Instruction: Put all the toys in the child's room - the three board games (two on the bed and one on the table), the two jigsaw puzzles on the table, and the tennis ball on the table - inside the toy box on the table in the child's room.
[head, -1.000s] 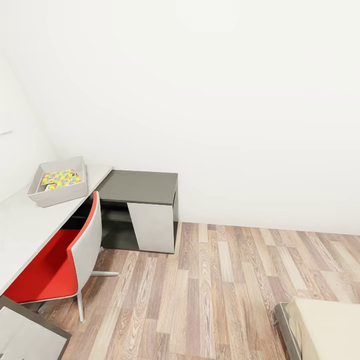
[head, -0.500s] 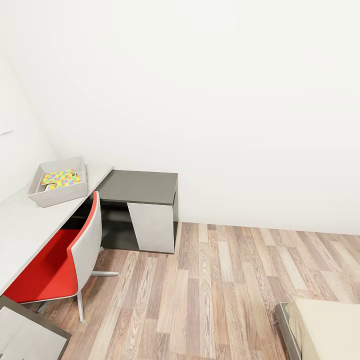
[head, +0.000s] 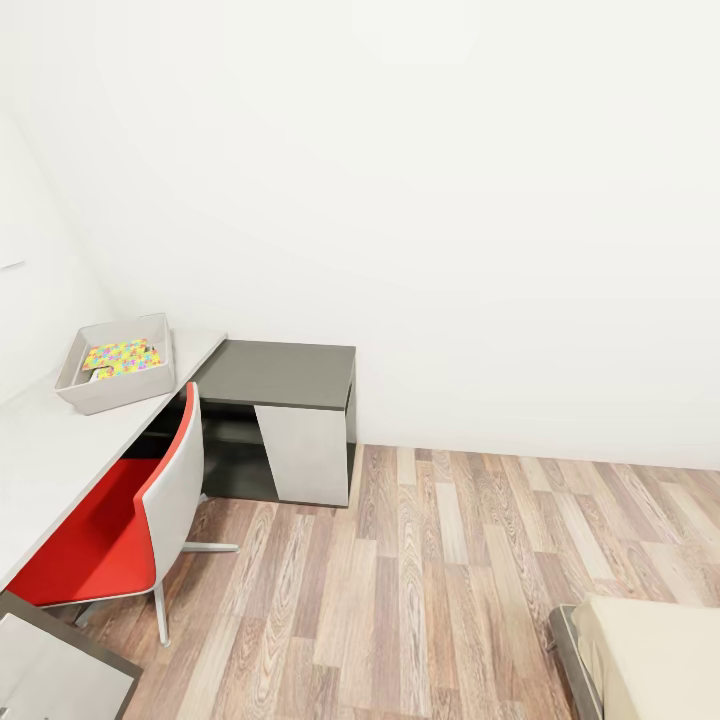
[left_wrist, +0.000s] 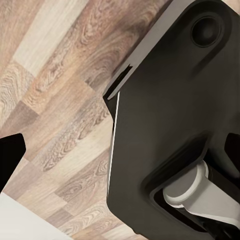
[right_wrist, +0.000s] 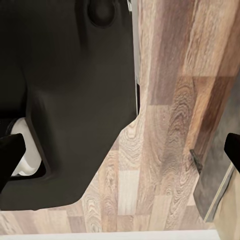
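At the left edge of the head view the pale worktop (head: 60, 440) runs up the frame, and the toy box (head: 118, 362) sits on it near the corner where the pale top meets the dark grey section (head: 285, 373). A jigsaw puzzle (head: 122, 356) lies flat inside the tray, tilted a little against its floor; it looks as if at least one more flat piece is under it, though I cannot tell how many. That part of the job seems done. No ball or game box can be made out in the tray from here.

A red-seated chair (head: 125, 520) stands just beside the worktop, its white back turned toward the room, partly blocking the approach to the tray. To its right the wood-plank floor (head: 440, 580) is open, and in the lower right corner of the frame a corner of the bed (head: 650, 660) shows, beige mattress on a grey frame. No board games are visible on that corner.

Both wrist views look down past the robot's dark base onto the floor, which suggests the arms hang low for travel. Dark finger tips sit at the picture edges: the left pincer (left_wrist: 120, 150) and the right pincer (right_wrist: 120, 150) are spread wide with nothing between them. The bed is probably the next stop.
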